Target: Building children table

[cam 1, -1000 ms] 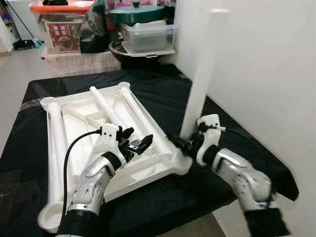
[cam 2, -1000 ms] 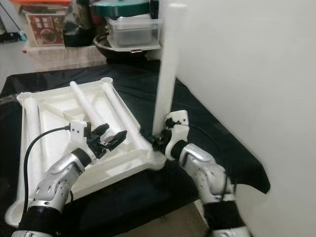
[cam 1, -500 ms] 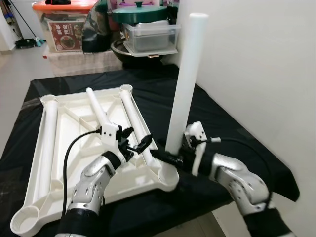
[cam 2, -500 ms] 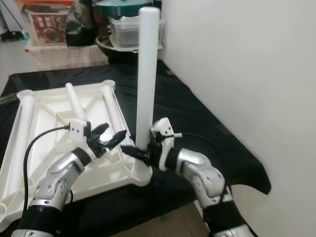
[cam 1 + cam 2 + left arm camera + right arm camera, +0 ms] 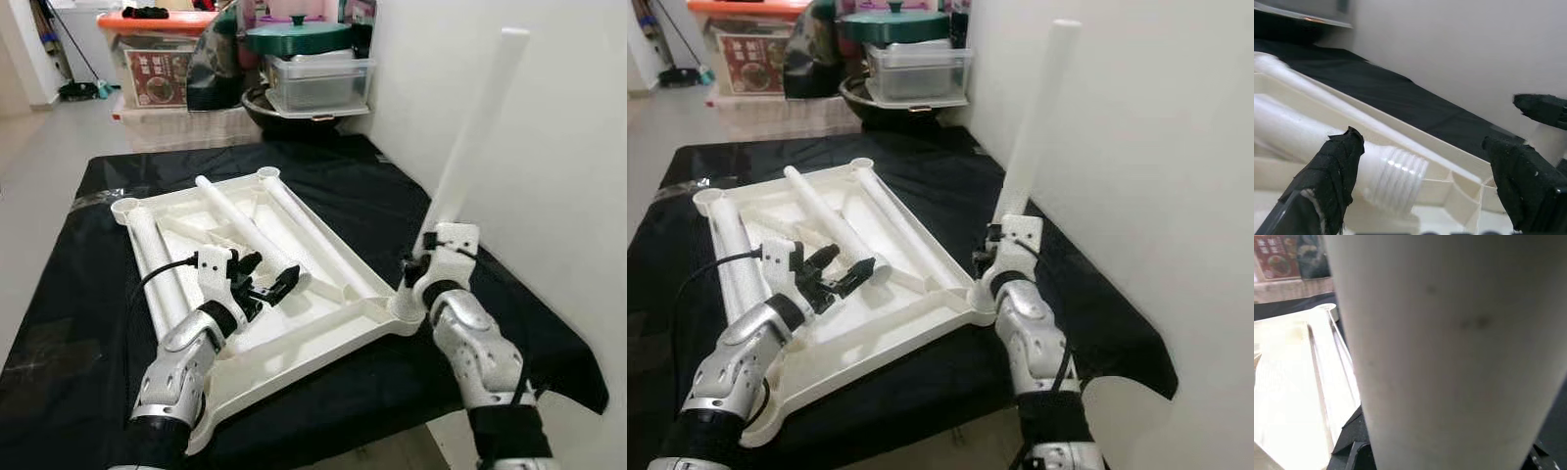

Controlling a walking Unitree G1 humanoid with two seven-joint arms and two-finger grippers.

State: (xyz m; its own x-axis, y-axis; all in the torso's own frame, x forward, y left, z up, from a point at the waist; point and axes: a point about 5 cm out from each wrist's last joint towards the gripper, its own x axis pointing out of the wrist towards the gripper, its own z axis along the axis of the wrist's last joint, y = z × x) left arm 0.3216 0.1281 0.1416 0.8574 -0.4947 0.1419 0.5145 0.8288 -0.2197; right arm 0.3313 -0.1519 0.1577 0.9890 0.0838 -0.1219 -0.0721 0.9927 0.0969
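Your right gripper (image 5: 419, 266) clamps the long white plastic table leg (image 5: 470, 127) low, at the upturned white tabletop's (image 5: 323, 323) corner socket. It looks light, stiff and slick, so keep the grip near its base. Your left gripper (image 5: 266, 282) hovers wide over a loose leg (image 5: 240, 227).

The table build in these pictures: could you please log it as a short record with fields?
surface: black-covered table
tabletop: white, upside down, three loose legs lying in it
upright leg: white, standing at the tabletop's near right corner socket, tilted toward the wall
right gripper: at the base of the upright leg
left gripper: open over a loose leg's threaded end
background: storage boxes and a green lid
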